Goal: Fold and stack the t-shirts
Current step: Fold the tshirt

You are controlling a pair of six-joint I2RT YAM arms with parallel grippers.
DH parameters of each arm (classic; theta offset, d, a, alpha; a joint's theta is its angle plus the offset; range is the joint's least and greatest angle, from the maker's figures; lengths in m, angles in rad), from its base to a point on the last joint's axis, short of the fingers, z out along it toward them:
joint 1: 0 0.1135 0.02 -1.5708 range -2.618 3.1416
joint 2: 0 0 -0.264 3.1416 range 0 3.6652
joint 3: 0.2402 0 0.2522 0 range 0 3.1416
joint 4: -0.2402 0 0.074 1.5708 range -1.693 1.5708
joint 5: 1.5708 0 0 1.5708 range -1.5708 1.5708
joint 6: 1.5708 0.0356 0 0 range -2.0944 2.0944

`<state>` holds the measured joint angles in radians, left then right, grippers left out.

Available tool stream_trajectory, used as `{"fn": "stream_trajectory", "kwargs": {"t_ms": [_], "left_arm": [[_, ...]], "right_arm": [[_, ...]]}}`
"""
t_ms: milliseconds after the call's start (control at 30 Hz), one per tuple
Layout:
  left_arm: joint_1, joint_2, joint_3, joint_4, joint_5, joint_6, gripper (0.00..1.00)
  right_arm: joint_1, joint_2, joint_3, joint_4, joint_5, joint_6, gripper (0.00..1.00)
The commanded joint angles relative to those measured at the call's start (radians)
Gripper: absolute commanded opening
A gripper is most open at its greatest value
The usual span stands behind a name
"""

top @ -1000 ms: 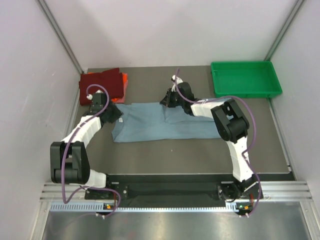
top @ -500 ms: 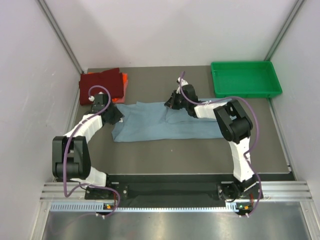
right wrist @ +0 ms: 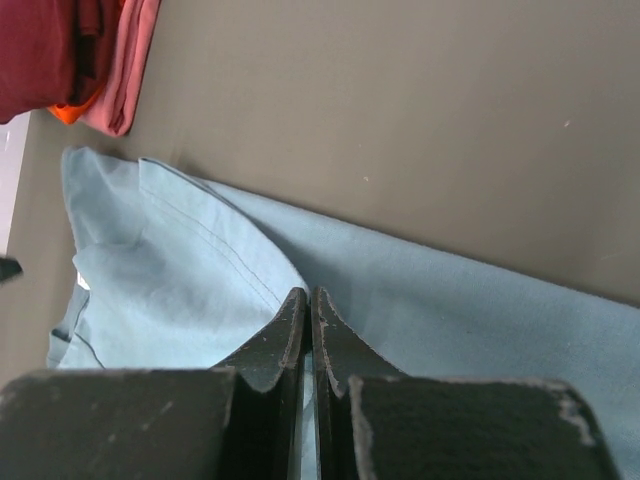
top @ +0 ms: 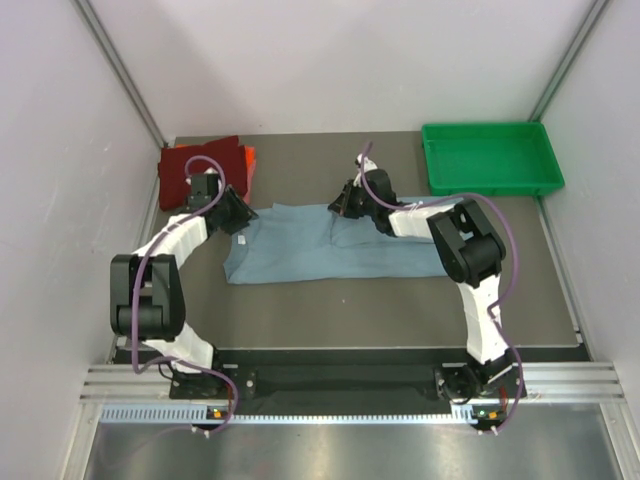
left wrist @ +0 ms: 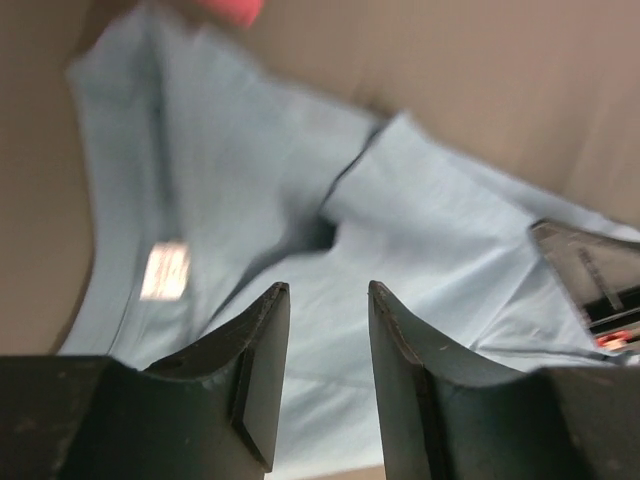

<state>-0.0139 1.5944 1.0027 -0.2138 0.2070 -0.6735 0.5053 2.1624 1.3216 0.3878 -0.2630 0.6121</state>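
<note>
The grey-blue t-shirt (top: 300, 250) lies spread across the middle of the table, partly folded. My right gripper (top: 340, 203) is at its far edge and is shut on a fold of the cloth (right wrist: 480, 310); a sliver of blue shows between the shut fingers (right wrist: 308, 293). Over the shirt's left end near the collar hangs my left gripper (top: 238, 215), open, with nothing between its fingers (left wrist: 327, 288); the cloth and its white label (left wrist: 165, 272) lie below. A dark red t-shirt (top: 200, 165) lies folded on an orange one (top: 249, 160) at the back left.
A green plastic tray (top: 432, 160) stands at the back right. Pale walls close in the table on the left, right and far sides. The arms' bases sit at the near edge.
My left gripper has moved farther back and a little right, over the shirt's left end, and its jaws have widened slightly. The right gripper has shifted a little right with the cloth's edge.
</note>
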Motion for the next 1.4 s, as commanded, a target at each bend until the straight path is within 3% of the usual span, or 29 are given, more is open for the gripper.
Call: {"fn": "stream_trajectory", "kwargs": {"t_ms": [0,133,633,867,1367], "left_arm": [[0.005,0.064,0.115,0.073,0.063,0.067,0.43],[-0.001,0.166,0.188,0.086,0.159,0.136,0.42],[-0.049,0.400,0.388,0.113,0.235,0.308,0.40],[-0.054,0.427,0.404,0.073,0.181,0.370,0.39],[-0.057,0.481,0.418,0.116,0.258,0.400,0.35]], "right_arm": [[-0.013,-0.045,-0.009,0.068,0.002,0.008,0.00],[-0.016,-0.053,-0.028,0.085,0.001,0.024,0.00],[-0.034,-0.061,-0.044,0.131,-0.056,0.040,0.02],[-0.037,-0.046,-0.042,0.151,-0.076,0.049,0.02],[-0.042,-0.035,-0.044,0.168,-0.087,0.063,0.02]]}}
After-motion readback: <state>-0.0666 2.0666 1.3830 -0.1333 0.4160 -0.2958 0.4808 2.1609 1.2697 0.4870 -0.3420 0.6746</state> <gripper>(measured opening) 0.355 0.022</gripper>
